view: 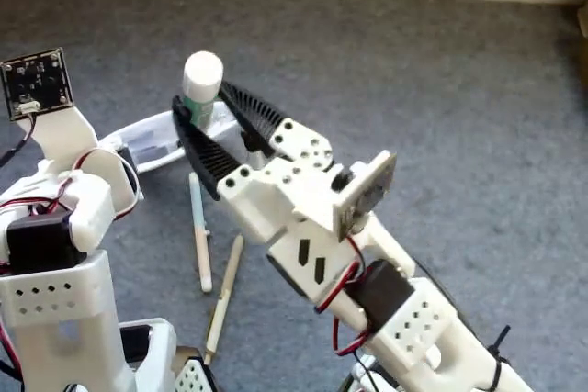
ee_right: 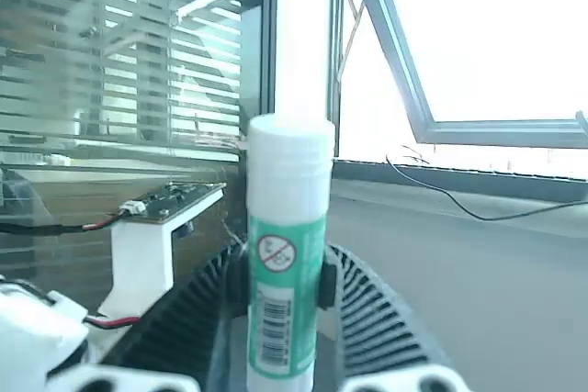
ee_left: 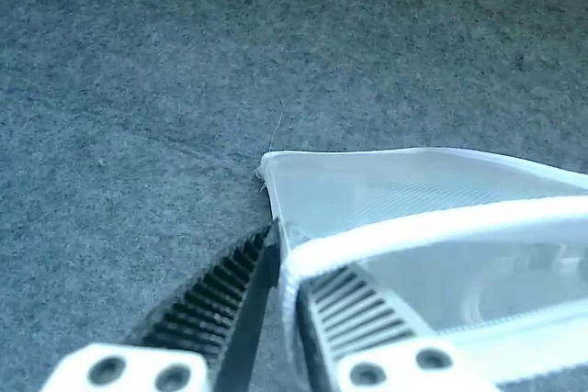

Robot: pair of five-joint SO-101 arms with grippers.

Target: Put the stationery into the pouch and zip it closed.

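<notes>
My right gripper (view: pixel 202 106) is shut on an upright glue stick (view: pixel 202 75) with a white cap and a green label, held above the carpet over the pouch's right end. In the right wrist view the glue stick (ee_right: pixel 289 181) stands between the black fingers (ee_right: pixel 367 319). The translucent white pouch (view: pixel 152 140) lies on the carpet beside the left arm. My left gripper (ee_left: pixel 283 259) is shut on the rim of the pouch (ee_left: pixel 413 190) near its corner, holding the mouth up. A pale pen (view: pixel 198 231) and a beige pencil (view: pixel 225 286) lie on the carpet between the arms.
Grey carpet (view: pixel 441 89) stretches out to the right and the far side. The left arm's white body (view: pixel 55 254) stands at the near left, close to the pen and pencil.
</notes>
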